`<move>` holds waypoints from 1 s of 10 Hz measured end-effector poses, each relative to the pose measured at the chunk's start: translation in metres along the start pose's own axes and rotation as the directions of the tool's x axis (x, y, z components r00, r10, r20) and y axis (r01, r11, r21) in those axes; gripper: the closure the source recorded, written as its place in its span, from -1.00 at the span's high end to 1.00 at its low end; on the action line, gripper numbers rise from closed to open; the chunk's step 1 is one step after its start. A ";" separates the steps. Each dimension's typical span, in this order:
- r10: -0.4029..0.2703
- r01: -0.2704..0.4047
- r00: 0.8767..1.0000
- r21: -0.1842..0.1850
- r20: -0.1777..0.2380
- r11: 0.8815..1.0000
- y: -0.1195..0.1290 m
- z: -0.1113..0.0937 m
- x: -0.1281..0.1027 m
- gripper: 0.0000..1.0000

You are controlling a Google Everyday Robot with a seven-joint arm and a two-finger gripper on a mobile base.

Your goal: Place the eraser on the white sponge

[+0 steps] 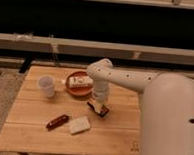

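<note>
My tool (98, 105) sits low over the counter (31, 137), eraser (100, 110) right at its tip; can't tell if it's gripped. Prob. the carry step. Next: shift to the white sponge (79, 125), near the tool's lower left, & set down on it.

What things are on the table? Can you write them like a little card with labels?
table: wooden
cup: white, back left
plate: reddish, holds a white box
white sponge: front middle, nothing on it
red-brown stick: left of the sponge
gripper: low over the table, behind and right of the sponge
eraser: cannot pick it out
</note>
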State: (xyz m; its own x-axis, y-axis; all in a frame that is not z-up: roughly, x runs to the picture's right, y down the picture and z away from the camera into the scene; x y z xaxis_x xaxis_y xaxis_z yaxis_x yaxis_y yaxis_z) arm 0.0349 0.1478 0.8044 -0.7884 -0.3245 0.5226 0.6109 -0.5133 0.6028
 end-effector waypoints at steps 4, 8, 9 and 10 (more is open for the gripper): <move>-0.132 0.131 0.990 -0.004 -0.046 0.991 -0.077 -0.039 0.000 -1.00; -0.272 0.273 0.961 0.021 -0.045 0.962 -0.134 -0.045 0.008 -1.00; -0.292 0.293 0.956 0.031 -0.034 0.956 -0.137 -0.043 0.009 -1.00; -0.301 0.302 0.953 0.043 -0.023 0.952 -0.139 -0.038 0.009 -1.00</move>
State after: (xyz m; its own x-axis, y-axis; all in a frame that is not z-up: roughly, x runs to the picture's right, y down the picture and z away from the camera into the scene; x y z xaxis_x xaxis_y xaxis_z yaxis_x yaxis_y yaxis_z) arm -0.0602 0.1857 0.7022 -0.9371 -0.1735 0.3029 0.3473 -0.5524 0.7578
